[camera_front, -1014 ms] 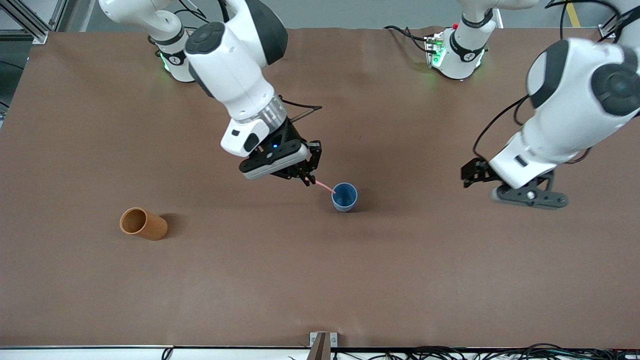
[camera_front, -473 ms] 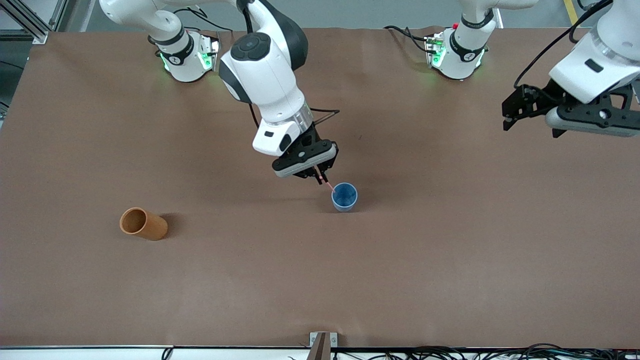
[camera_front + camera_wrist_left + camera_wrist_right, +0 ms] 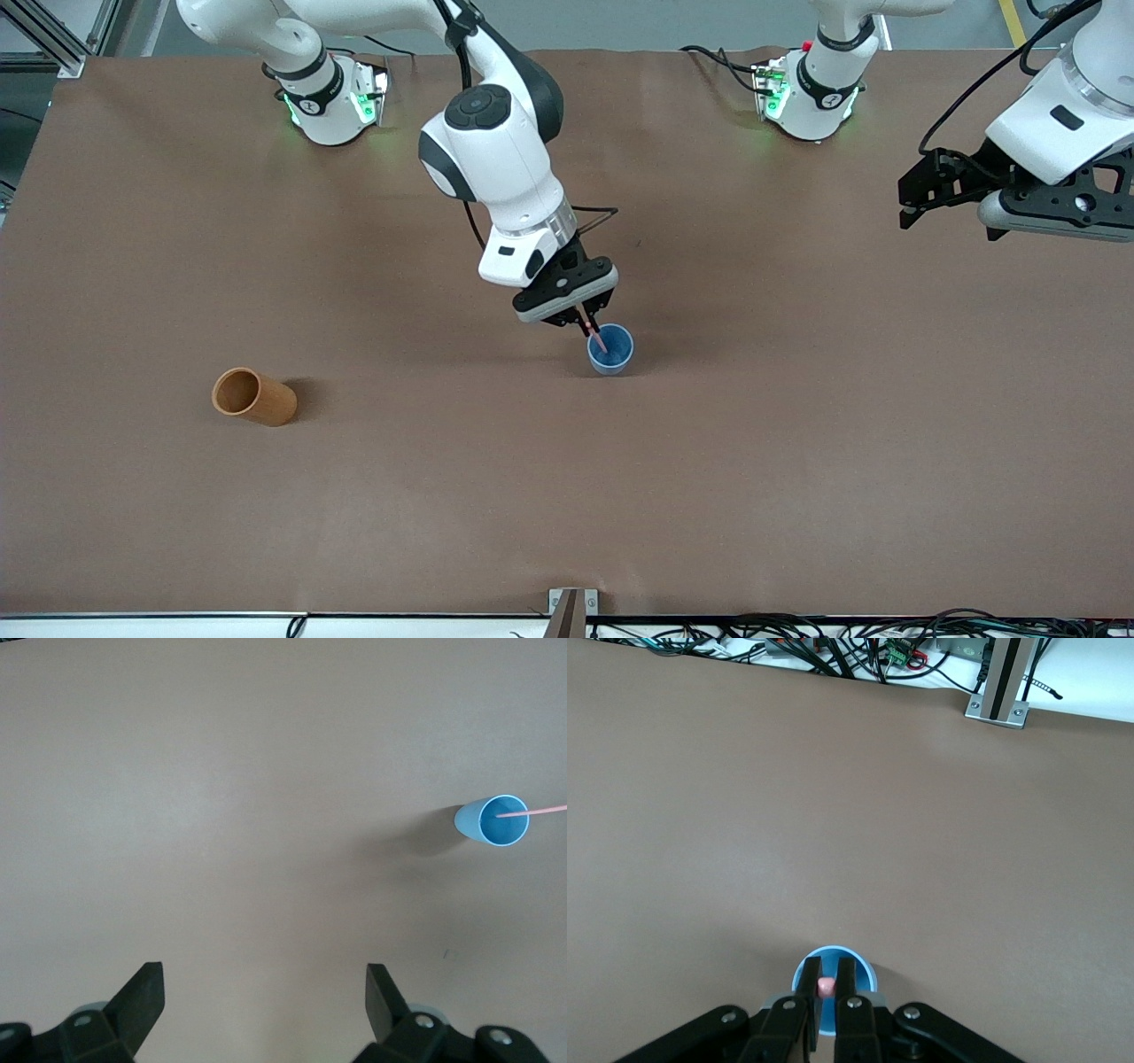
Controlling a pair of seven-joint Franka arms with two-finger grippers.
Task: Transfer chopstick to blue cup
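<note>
Chopstick (image 3: 597, 338) tilted, lower tip inside blue cup (image 3: 611, 351)

Long axis slants up from cup's mouth toward right arm's base; right gripper (image 3: 585, 325) clamps its upper end just above the rim. Left gripper (image 3: 952, 206) waits, jaws wide, over left arm's table end.

right tool (image 3: 586, 324): pinched shut, angled down mid-table | left tool (image 3: 263, 1010): spread wide, raised, waiting
</note>
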